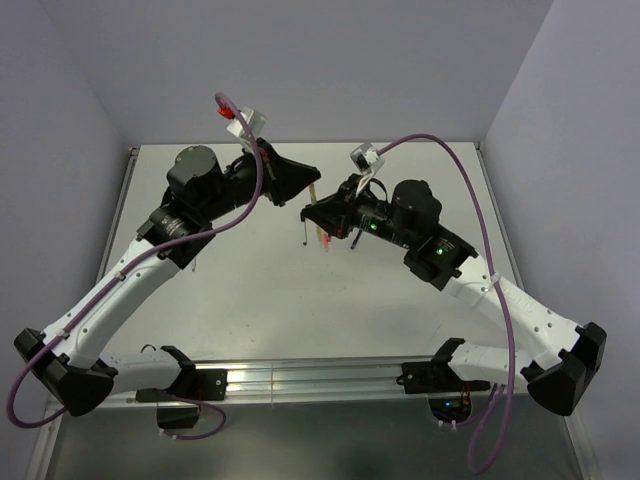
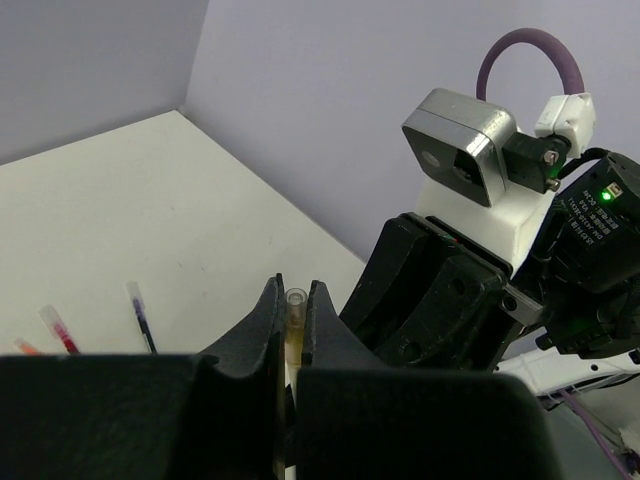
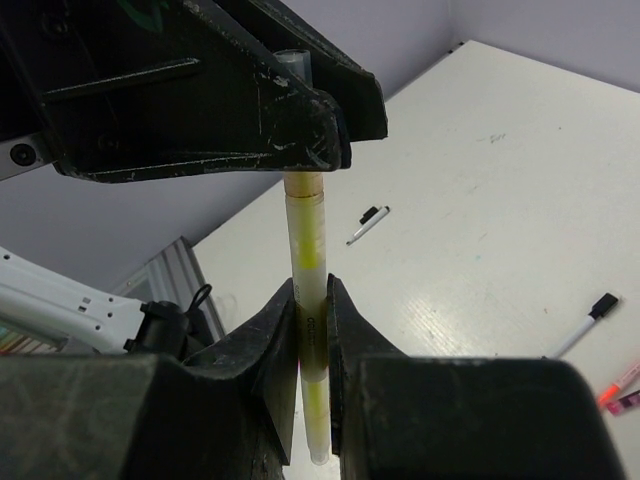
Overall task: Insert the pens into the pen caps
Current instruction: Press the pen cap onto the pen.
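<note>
In the right wrist view a yellow pen (image 3: 308, 255) stands upright, and my right gripper (image 3: 311, 290) is shut on its lower half. The pen's upper end runs into my left gripper (image 3: 300, 130), which hangs right above. That left gripper (image 2: 295, 292) is shut on a clear pen cap (image 2: 295, 315) with yellow showing inside it. From above, the two grippers meet over the table's middle, left gripper (image 1: 311, 184) over right gripper (image 1: 318, 212). Red (image 2: 58, 330), dark purple (image 2: 141, 318) and orange (image 2: 24, 347) pens lie on the table.
Two white pens with black ends (image 3: 368, 224) (image 3: 588, 322) lie on the white table (image 3: 500, 200). Red and orange pens (image 1: 325, 240) lie just under the grippers. Grey walls close the back and sides. The right arm's wrist camera (image 2: 460, 150) sits close to my left gripper.
</note>
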Controlling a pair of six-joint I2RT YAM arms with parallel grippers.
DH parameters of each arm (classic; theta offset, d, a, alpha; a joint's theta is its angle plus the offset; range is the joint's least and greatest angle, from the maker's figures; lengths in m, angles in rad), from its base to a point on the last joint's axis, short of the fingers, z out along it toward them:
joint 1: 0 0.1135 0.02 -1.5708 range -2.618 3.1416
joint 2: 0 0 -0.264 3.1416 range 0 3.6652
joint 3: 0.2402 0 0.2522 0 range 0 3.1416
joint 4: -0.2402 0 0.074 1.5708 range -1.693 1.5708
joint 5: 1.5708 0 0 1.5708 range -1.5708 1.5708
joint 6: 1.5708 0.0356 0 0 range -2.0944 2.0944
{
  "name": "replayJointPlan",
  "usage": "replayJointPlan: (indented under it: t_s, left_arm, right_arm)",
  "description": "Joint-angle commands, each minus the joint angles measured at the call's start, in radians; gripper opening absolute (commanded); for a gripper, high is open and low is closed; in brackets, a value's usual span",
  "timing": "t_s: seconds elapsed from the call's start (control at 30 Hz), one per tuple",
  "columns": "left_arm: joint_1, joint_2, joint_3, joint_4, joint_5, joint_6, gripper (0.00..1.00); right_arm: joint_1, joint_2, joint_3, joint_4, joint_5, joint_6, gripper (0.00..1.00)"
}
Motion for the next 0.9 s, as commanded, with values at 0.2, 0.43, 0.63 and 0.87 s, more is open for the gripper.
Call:
replayJointPlan:
  t_s: [0.2, 0.43, 0.63, 0.87]
  left_arm:
    - [-0.012, -0.050, -0.085, -0.026, 0.116, -0.015, 0.00]
    - [-0.012, -0.065, -0.131, -0.002, 0.116, -0.030, 0.00]
    - [-0.014, -0.080, -0.174, 0.015, 0.116, -0.047, 0.00]
    - [-0.020, -0.093, -0.224, 0.037, 0.115, -0.064, 0.00]
  right_arm:
    - [-0.019, 0.018, 0.105, 0.105, 0.146, -0.016, 0.00]
    - [-0.027, 0.037, 0.145, 0.101, 0.155, -0.019, 0.00]
    - [-0.039, 0.054, 0.180, 0.098, 0.157, -0.018, 0.00]
    - [-0.050, 0.077, 0.228, 0.092, 0.157, -0.018, 0.00]
